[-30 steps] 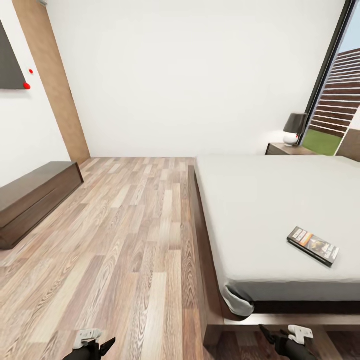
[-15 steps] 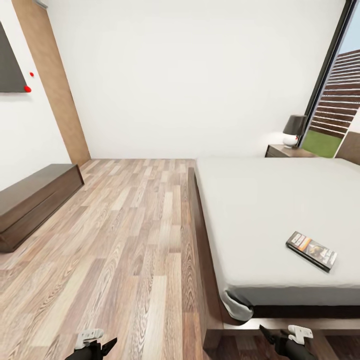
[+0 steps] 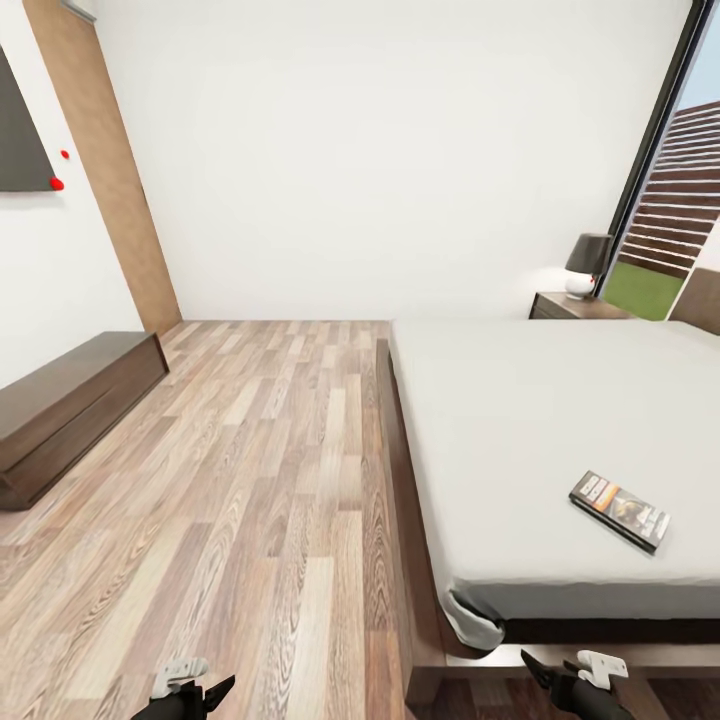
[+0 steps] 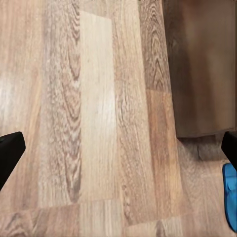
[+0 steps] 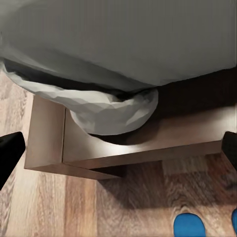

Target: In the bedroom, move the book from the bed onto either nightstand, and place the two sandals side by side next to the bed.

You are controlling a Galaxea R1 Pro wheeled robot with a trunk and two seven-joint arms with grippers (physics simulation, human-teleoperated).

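Observation:
The book (image 3: 620, 510), dark with an orange band, lies flat on the grey mattress of the bed (image 3: 520, 420), toward its near long side. The nightstand (image 3: 572, 305) stands beyond the bed's far corner, by the window. One blue sandal (image 4: 229, 195) lies on the floor beside the bed frame's corner (image 4: 200, 74). Two blue sandal (image 5: 189, 226) tips lie on the floor below the bed's near side rail. My left gripper (image 3: 188, 690) (image 4: 118, 150) hangs open over bare planks. My right gripper (image 3: 568, 678) (image 5: 118, 150) is open, facing the mattress corner (image 5: 111, 111), holding nothing.
A long low dark cabinet (image 3: 70, 400) runs along the left wall. A dark-shaded lamp (image 3: 588, 262) stands on the nightstand. Wide wood floor (image 3: 250, 480) lies between cabinet and bed. A tall dark-framed window (image 3: 680, 180) is at the far right.
The whole head view has shifted slightly, with bed, book and nightstand sliding a little lower in the picture, so the camera moved. Both grippers keep the same pose.

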